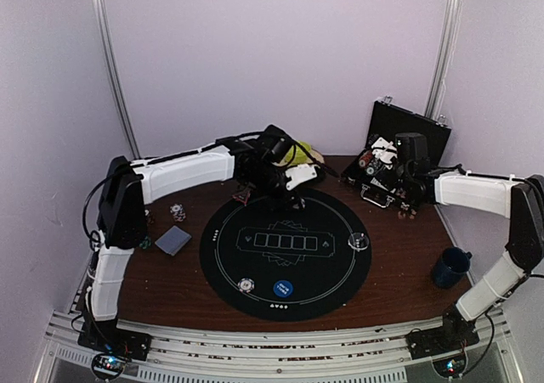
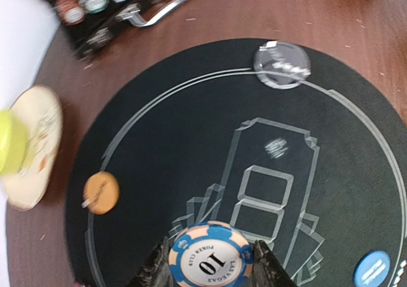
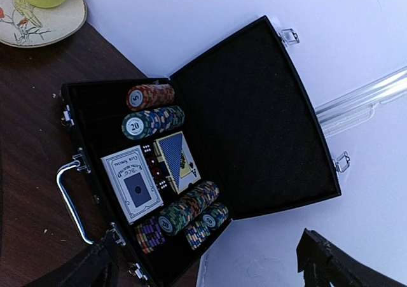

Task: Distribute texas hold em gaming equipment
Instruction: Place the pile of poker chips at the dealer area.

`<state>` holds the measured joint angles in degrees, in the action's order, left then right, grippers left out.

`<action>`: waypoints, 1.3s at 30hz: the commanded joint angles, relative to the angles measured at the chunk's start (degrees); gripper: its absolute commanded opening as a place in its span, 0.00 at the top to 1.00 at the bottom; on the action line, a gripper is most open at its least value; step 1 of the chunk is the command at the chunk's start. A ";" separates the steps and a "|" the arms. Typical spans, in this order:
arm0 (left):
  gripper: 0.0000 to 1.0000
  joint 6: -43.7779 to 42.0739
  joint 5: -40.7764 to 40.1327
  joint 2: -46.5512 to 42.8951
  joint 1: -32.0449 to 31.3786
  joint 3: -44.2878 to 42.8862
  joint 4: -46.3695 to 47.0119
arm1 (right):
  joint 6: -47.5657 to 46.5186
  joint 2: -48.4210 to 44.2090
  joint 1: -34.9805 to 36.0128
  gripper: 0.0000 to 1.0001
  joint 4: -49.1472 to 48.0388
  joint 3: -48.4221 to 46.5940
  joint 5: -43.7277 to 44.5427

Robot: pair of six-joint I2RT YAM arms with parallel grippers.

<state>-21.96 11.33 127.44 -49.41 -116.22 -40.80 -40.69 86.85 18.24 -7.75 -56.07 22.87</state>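
My left gripper [image 2: 210, 269] is pinched narrow on a blue-edged chip [image 2: 210, 256] marked 10. The chip lies flat between the two fingers [image 2: 154, 272], face towards the wrist camera, over the far part of the black round mat [image 2: 191, 134]. I cannot tell whether it touches the felt. On the mat around it I see an orange disc [image 2: 101, 192] near the white ring, a clear disc [image 2: 282, 64] on the ring towards the right arm's side, and a blue disc [image 2: 372, 268] by the near edge. Off the mat's far edge sits the plate [image 2: 35, 109] with the green bowl [image 2: 9, 140]. From above, a grey-blue deck of cards [image 1: 172, 240] lies on the table [image 1: 408, 264] left of the mat, with a few loose chips [image 1: 177, 209] just beyond it. My right gripper [image 3: 206, 258] stands wide and holds nothing, hovering over the open case [image 3: 254, 109]. The case holds rows of chips [image 3: 152, 123], two card packs [image 3: 133, 185] side by side and some dice between them. The mug [image 1: 450, 267] stands near the right arm, well apart from the mat.
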 commanded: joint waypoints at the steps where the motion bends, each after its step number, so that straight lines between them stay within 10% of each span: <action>1: 0.73 0.81 1.08 4.79 -5.34 -6.65 -2.36 | 1.39 -2.03 -1.89 0.00 -1.49 -0.28 0.08; 39: 0.73 10.46 6.33 27.25 -14.66 -25.05 8.76 | 2.37 -2.21 -2.86 0.00 -2.01 0.18 -0.98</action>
<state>-12.47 17.39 153.10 -63.72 -138.76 -34.33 -39.03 86.37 15.66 -8.84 -56.07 22.52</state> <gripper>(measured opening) 0.379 0.999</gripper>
